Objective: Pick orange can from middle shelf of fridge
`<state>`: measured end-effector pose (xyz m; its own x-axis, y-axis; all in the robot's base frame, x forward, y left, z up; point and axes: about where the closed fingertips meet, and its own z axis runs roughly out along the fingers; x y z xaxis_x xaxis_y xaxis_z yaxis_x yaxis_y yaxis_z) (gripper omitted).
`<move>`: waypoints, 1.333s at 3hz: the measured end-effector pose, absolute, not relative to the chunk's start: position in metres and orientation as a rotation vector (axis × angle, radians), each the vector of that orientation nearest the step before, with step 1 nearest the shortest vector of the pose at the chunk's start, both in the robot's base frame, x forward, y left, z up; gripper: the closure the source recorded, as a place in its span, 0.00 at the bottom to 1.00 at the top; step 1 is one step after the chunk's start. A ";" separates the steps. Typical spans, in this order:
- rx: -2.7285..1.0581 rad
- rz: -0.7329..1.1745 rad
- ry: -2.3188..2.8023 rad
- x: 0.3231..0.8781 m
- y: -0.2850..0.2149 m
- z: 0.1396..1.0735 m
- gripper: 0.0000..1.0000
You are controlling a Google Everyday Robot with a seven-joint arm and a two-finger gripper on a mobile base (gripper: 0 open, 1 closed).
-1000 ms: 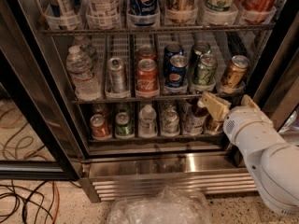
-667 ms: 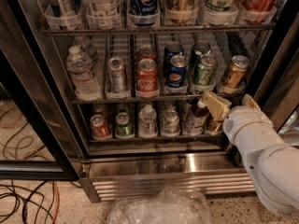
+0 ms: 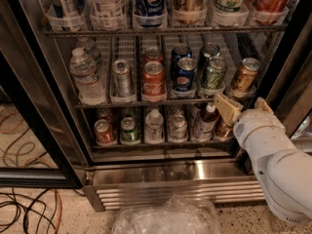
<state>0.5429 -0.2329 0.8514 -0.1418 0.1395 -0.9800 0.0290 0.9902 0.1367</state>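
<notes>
Speckled flooring in front of the fridge (image 3: pixel 161 172) carries loose cables (image 3: pixel 29 208) at left and a crumpled clear plastic bag (image 3: pixel 165 218) below the base grille. The door stands open, giving access to all racks. The middle shelf (image 3: pixel 126 103) is divided into lanes, so each drink sits in its own row against a front stop. From left these are a water bottle (image 3: pixel 85 74), a silver can (image 3: pixel 122 77), a red Coca-Cola can (image 3: pixel 154 79), a blue Pepsi can (image 3: pixel 185 77) and a green-and-silver can (image 3: pixel 213 72). The orange can (image 3: pixel 244 75) occupies the rightmost lane, upright, at the front and near the door frame. The gripper (image 3: pixel 243 106) hangs just below and in front of that can, at the shelf's front edge, on the white arm (image 3: pixel 278 165) entering from the lower right. Its fingers are spread and hold nothing. Judgement: this is the approach stage; the spread suits straddling the can, and the gripper needs to rise and advance. The neighbouring can and the frame leave little side clearance.
</notes>
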 end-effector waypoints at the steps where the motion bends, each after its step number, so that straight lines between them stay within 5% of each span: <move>1: 0.138 0.083 1.710 0.547 -0.237 0.852 0.34; 4: 0.188 0.059 1.697 0.571 -0.250 0.839 0.37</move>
